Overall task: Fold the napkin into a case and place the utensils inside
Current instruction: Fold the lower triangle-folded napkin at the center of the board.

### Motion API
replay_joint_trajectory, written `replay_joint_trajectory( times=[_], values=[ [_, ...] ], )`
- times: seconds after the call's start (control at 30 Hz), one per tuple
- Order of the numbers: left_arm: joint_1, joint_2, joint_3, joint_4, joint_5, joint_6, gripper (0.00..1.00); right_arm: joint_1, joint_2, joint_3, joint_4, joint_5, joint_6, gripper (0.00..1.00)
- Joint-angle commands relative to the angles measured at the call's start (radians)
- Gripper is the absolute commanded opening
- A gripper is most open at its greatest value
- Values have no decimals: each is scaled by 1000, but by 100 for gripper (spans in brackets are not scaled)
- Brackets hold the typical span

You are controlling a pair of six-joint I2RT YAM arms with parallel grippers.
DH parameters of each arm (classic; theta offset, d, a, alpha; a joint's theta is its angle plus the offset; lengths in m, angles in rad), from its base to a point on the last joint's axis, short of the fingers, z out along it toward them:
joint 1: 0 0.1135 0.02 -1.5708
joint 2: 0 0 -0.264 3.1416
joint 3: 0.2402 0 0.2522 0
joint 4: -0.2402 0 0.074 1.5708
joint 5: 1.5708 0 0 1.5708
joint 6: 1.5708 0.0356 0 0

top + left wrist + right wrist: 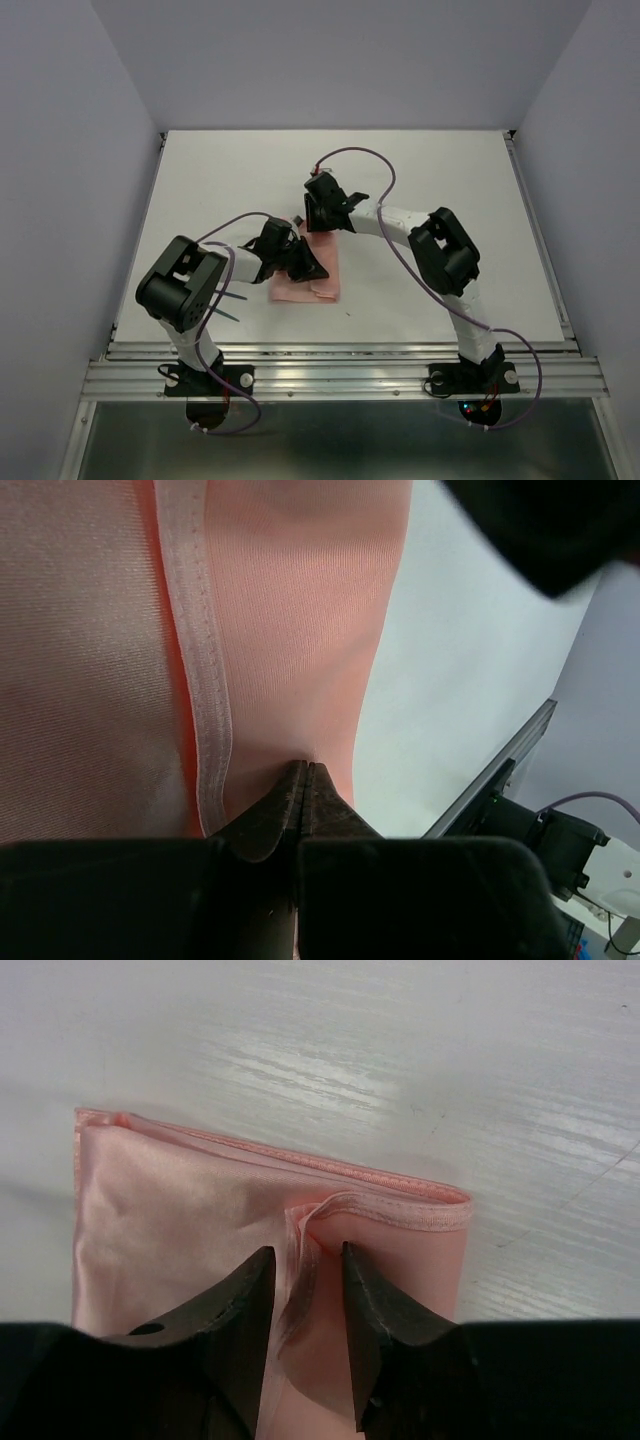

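**Operator:** Where's the napkin sitting?

**Spotter:** You've got the napkin (316, 286) (180, 1210) (290, 600) lying on the white table (430, 190). It is near the middle, folded into a layered salmon-pink rectangle, with both of your grippers over it. From your right wrist you can see a stitched hem running along its far edge. Just inside that edge, a second hemmed edge puckers up into a small ridge in the top layer.

**Operator:** And my grippers?

**Spotter:** Your left gripper (303, 262) (305, 772) is down on the right part of the napkin. Its jaws are pressed together, with a layer of cloth nipped at the tips. In your left wrist view a pale hem strip runs down the cloth and ends against the left finger.

Your right gripper (320, 225) (305, 1255) comes in over the napkin's far edge. Its jaws stand apart, one finger on each side of that puckered ridge. The cloth sits between them but is not squeezed.

**Operator:** The utensils?

**Spotter:** Look to the left of the napkin. The utensils (236, 296) show as a couple of thin handles on the table, poking out beside your left arm and apart from the cloth. They are too small for you to tell which piece is which. Purple cables (400, 255) loop along both of your arms.
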Motion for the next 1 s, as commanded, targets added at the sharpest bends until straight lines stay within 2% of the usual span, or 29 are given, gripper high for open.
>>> replay_joint_trajectory(
  times=[0.0,0.03,0.17,0.23,0.27,0.3,0.33,0.37,0.4,0.47,0.77,0.97],
  values=[
    [-5,35,-45,-22,-23,10,1,-31,-124,-4,-12,-46,1,45],
    [-5,37,-45,-19,-23,8,1,-32,-136,-5,-12,-52,-1,51],
    [-5,41,-44,-14,-12,7,1,-53,-204,-31,-11,-66,-12,60],
    [-5,43,-42,-11,-12,12,1,-53,-227,-51,-9,-63,-13,60],
    [-5,44,-42,-9,-12,12,1,-64,-238,-68,-8,-60,-13,57],
    [-5,46,-42,-9,-11,12,1,-73,-239,-76,-3,-50,-10,50],
    [-5,48,-42,-8,-9,12,1,-73,-239,-83,0,-52,-9,40],
    [-5,48,-41,-8,-7,13,1,-85,-229,-89,1,-55,-3,18],
    [-5,49,-39,-8,-7,13,0,-97,-221,-93,1,-72,0,10],
    [-5,51,-41,-6,-6,13,0,-98,-198,-93,9,-89,2,1],
    [-5,41,-45,-8,-9,15,0,-98,-83,-37,12,-164,-15,1],
    [-5,18,-27,-29,-17,31,0,-98,-20,-57,26,-214,2,1]
  ],
)
